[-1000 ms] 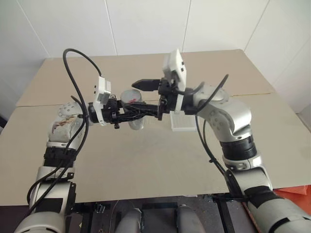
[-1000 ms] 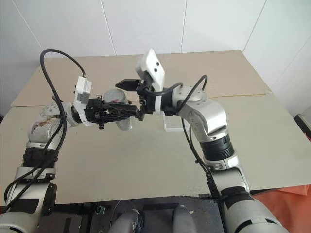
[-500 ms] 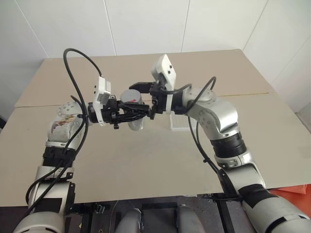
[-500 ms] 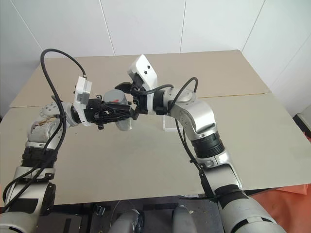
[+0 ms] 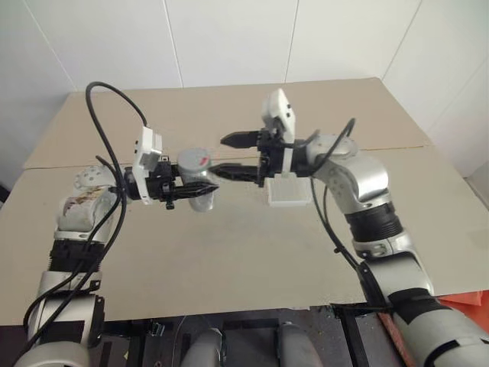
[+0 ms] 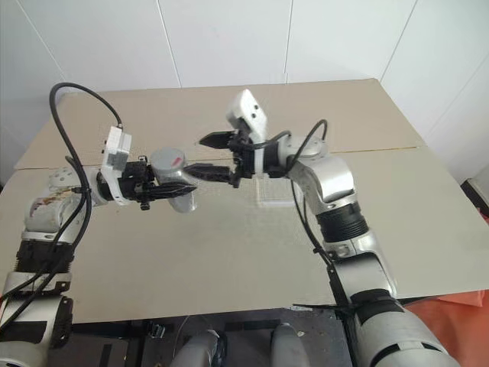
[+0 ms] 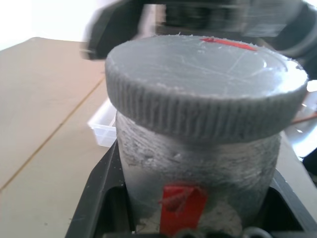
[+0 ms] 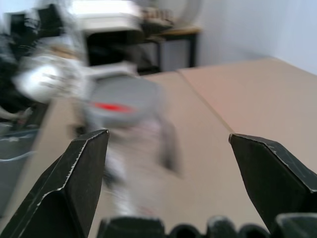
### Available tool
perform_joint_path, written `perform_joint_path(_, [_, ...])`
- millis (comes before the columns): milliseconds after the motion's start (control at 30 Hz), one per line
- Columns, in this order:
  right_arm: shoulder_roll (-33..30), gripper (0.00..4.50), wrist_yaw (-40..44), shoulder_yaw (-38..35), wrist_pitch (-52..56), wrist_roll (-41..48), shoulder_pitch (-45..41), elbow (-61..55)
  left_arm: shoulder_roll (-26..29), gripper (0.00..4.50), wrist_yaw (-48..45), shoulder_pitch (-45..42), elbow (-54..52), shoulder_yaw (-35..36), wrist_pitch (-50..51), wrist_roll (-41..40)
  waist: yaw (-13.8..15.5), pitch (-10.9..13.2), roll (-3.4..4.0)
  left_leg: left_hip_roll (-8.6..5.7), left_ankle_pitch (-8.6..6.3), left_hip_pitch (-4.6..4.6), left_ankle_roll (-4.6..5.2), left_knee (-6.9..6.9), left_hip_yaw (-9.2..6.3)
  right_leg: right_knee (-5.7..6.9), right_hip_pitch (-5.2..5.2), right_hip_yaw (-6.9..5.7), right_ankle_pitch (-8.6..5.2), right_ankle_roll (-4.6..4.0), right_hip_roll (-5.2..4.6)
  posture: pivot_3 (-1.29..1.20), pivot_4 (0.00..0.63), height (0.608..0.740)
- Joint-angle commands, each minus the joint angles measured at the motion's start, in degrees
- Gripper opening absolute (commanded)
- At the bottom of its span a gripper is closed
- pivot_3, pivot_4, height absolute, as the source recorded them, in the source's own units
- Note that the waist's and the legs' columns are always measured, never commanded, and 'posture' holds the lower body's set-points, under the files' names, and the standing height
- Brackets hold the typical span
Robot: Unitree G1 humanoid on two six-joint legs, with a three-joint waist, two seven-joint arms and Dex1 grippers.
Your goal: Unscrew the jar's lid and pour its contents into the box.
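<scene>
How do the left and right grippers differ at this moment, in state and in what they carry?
The left gripper is shut on the jar, which still wears its grey lid; the right gripper holds nothing. The left gripper's fingers press the jar's sides, while the right gripper's fingers are spread wide, apart from the lid. Both point level, facing each other above the table, near the box.

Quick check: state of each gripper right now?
Left gripper: shut on the jar, lid on.
Right gripper: open, holding nothing.
</scene>
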Motion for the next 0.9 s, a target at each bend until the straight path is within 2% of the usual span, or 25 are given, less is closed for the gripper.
perform_joint_path(33, [-0.8,4.44,2.3,-1.8,-2.4,0.9,0.2,-1.6,0.7,1.93,-0.5,-0.2,-2.6,1.3,0.0,-1.4,0.0,0.0,0.0,0.0,0.0,0.0,0.0,0.0,0.0,0.0,0.0,0.0,0.0,0.0,0.0,0.0,0.15,0.74])
perform_joint_path(300, [-1.4,4.44,6.0,-2.3,1.7,6.4,1.7,-10.5,-1.0,1.93,0.8,-2.1,0.7,0.5,-0.8,-0.5,-0.2,0.0,0.0,0.02,-0.02,0.01,0.04,0.0,0.03,0.0,-0.02,0.01,0.0,0.0,0.01,0.0,0.15,0.74])
perform_joint_path(433, [1.4,4.44,2.1,-0.2,4.2,5.8,0.3,-13.2,-2.7,1.93,1.0,-3.6,2.6,-0.4,-1.6,0.5,-0.2,0.0,0.0,0.03,-0.02,0.03,0.03,0.01,0.03,0.0,-0.01,0.01,0.0,0.0,0.01,0.0,0.15,0.74])
perform_joint_path(667, [7.2,4.44,-6.6,3.2,4.7,0.2,-3.4,-10.2,-3.8,1.93,0.3,-4.4,3.0,-1.1,-1.9,0.9,-0.2,0.0,0.0,0.02,0.02,0.03,-0.03,0.01,0.02,0.06,-0.03,0.01,0.0,0.0,0.01,0.0,0.15,0.74])
perform_joint_path(900, [8.6,4.44,-8.5,3.3,4.0,-1.9,-4.1,-7.7,-3.2,1.93,-0.3,-3.8,2.1,-0.5,-1.3,0.7,-0.1,0.0,0.0,0.01,0.1,0.02,-0.18,0.01,0.02,0.06,-0.02,0.01,0.0,0.0,0.01,0.0,0.15,0.74])
